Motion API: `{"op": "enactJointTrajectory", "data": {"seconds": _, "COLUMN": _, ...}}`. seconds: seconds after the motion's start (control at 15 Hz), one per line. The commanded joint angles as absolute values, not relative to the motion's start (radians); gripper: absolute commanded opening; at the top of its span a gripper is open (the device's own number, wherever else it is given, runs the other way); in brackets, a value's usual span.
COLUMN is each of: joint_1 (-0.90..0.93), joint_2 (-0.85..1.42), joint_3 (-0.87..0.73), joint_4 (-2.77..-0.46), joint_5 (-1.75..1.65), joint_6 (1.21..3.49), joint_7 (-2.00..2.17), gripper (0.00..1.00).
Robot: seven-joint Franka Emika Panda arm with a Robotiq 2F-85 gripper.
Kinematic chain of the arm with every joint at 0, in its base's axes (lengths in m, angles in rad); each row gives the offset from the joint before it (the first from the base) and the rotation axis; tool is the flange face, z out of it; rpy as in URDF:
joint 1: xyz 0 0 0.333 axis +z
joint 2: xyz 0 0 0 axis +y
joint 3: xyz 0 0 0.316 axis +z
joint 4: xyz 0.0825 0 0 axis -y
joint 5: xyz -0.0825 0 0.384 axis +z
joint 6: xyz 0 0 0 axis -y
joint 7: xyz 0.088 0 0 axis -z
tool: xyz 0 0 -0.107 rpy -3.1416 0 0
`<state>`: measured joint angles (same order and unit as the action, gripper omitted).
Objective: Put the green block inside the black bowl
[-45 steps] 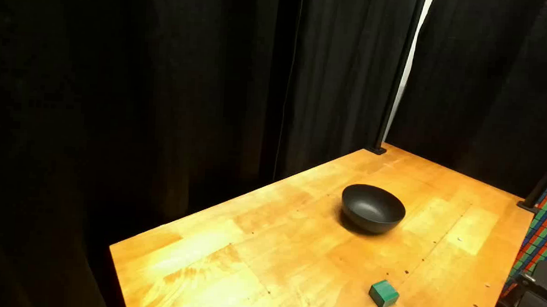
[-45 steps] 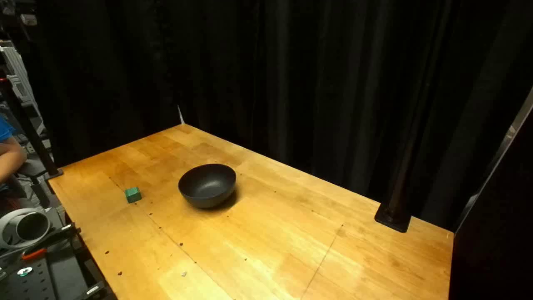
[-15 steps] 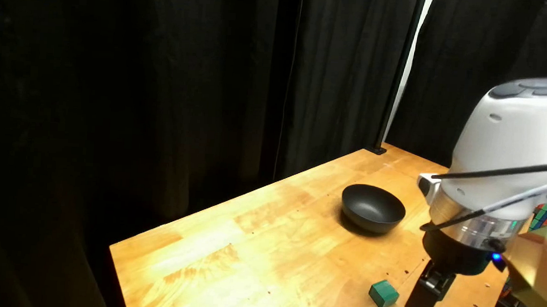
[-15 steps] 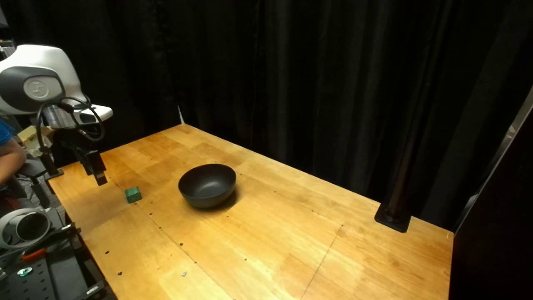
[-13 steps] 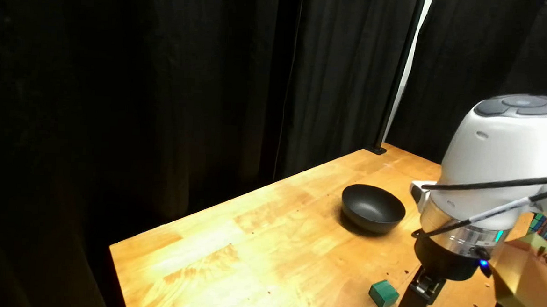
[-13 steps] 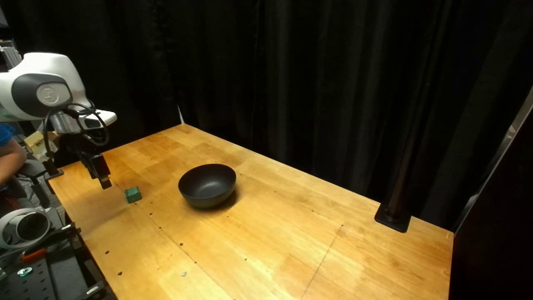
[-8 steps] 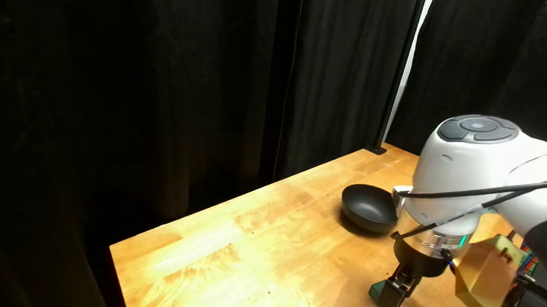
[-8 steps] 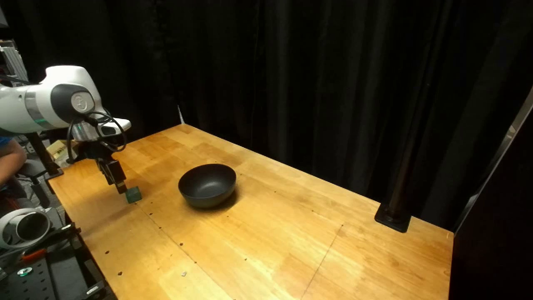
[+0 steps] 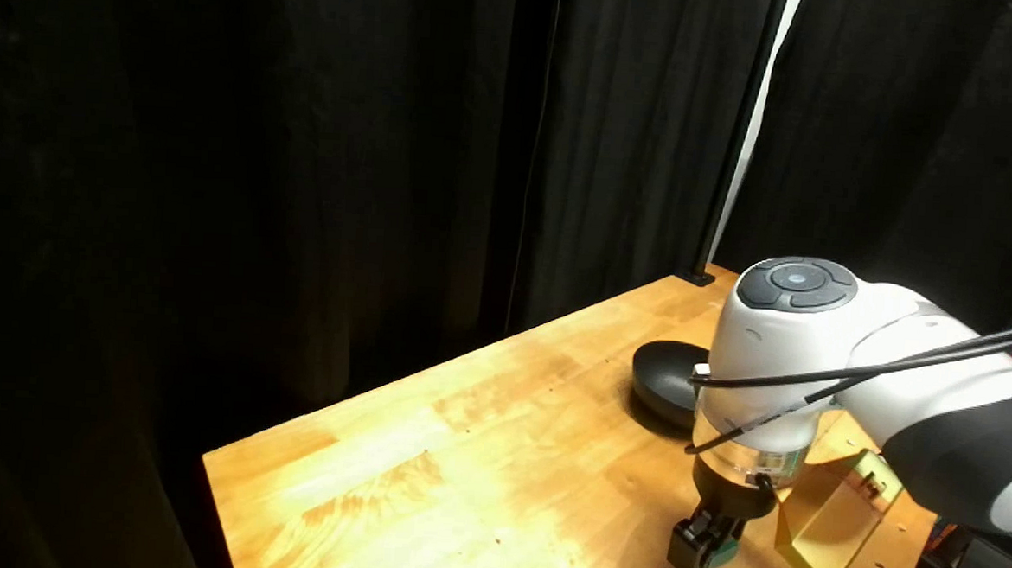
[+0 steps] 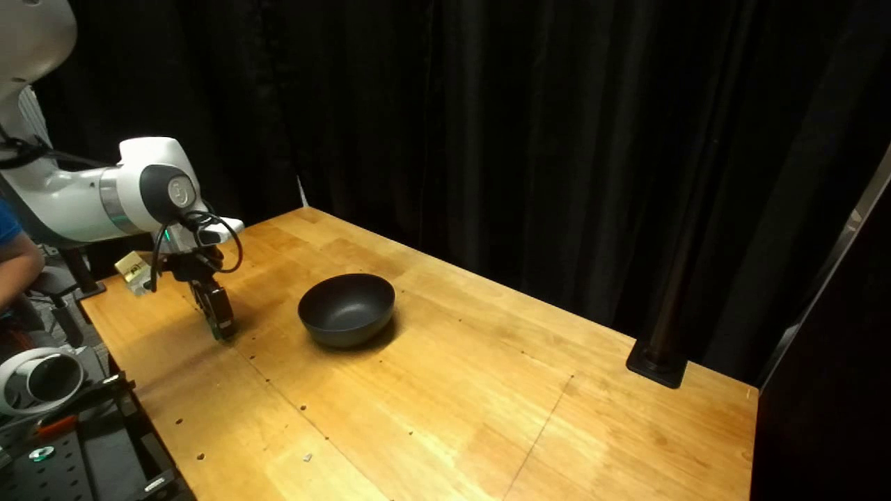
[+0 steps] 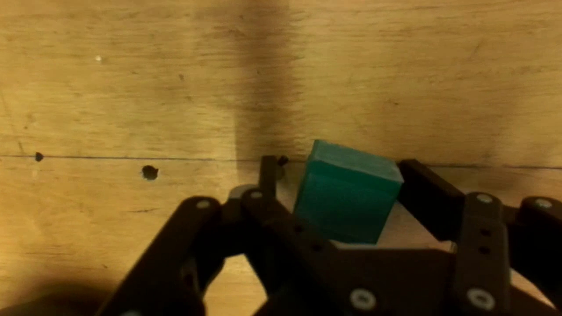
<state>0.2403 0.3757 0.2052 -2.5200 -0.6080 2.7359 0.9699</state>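
Jaws apart, no grip on anything, and between them the green block (image 11: pixel 347 197), on the desk (image 10: pixel 487 390) and turned askew to the line of closing. A gap on one side; on the opposite side a corner right by the jaw, touching or just beside, no telling which. Likely trouble, judging by that skew and the off-centre lie: first contact on a corner, then a twist or a sideways shove along the desk instead of a square hold. With only a corner pinched, a slip possible during the lift. Near by, upright on the desk, the black bowl (image 10: pixel 347 311); risk there of a knocked rim from too low a carry. Hard to make out: the height of the jaw tips above the desk. Partly covered by the jaws in the wrist view, one end of the block; in both exterior views, only a green sliver on show. Behind the white arm (image 9: pixel 815 343) in an exterior view, part of the bowl; in the wrist view, at most a dark bit of its edge at the bottom left corner. Unclear in purpose, a yellow boxy piece (image 9: pixel 840 518) beside the arm's lower end. Cut off at the edge of an exterior view, a person's forearm (image 10: pixel 19 268).
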Motion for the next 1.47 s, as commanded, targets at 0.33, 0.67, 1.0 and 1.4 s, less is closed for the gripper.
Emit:
{"op": "enactJointTrajectory", "data": {"seconds": 0.33, "joint_1": 0.298, "joint_2": 0.218, "joint_3": 0.152, "joint_4": -2.563, "joint_5": -0.537, "joint_6": 2.663, "joint_7": 0.957, "gripper": 0.23}}
{"op": "enactJointTrajectory", "data": {"seconds": 0.67, "joint_1": 0.303, "joint_2": 0.052, "joint_3": 0.080, "joint_4": -2.506, "joint_5": -0.699, "joint_6": 2.505, "joint_7": 1.094, "gripper": 0.23}}
{"op": "enactJointTrajectory", "data": {"seconds": 1.0, "joint_1": 0.239, "joint_2": 0.056, "joint_3": 0.106, "joint_4": -2.423, "joint_5": -1.011, "joint_6": 2.383, "joint_7": 1.355, "gripper": 0.23}}
{"op": "enactJointTrajectory", "data": {"seconds": 1.4, "joint_1": 0.212, "joint_2": 0.079, "joint_3": 0.117, "joint_4": -2.425, "joint_5": -1.056, "joint_6": 2.341, "joint_7": 1.450, "gripper": 0.91}}
